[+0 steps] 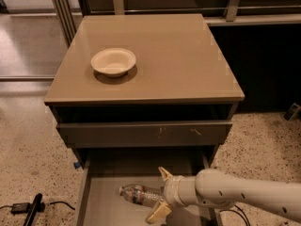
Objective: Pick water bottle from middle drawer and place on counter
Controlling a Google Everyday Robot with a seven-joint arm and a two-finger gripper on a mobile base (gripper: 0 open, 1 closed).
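Note:
The water bottle (pixel 137 194) lies on its side on the bare floor of the pulled-out middle drawer (pixel 101 204), its cap end pointing left. My gripper (pixel 161 195) reaches in from the right on a white arm. Its two tan fingers (pixel 164 174) are spread apart, one beyond and one in front of the bottle's right end. They stand wider than the bottle, so the gripper is open. The tan counter (pixel 188 60) forms the top of the cabinet above.
A white bowl (pixel 113 62) sits on the left part of the counter. The shut upper drawer front (pixel 146 133) overhangs the back of the open drawer. A black cable and plug (pixel 28 208) lie on the speckled floor at the left. Dark cabinets stand to the right.

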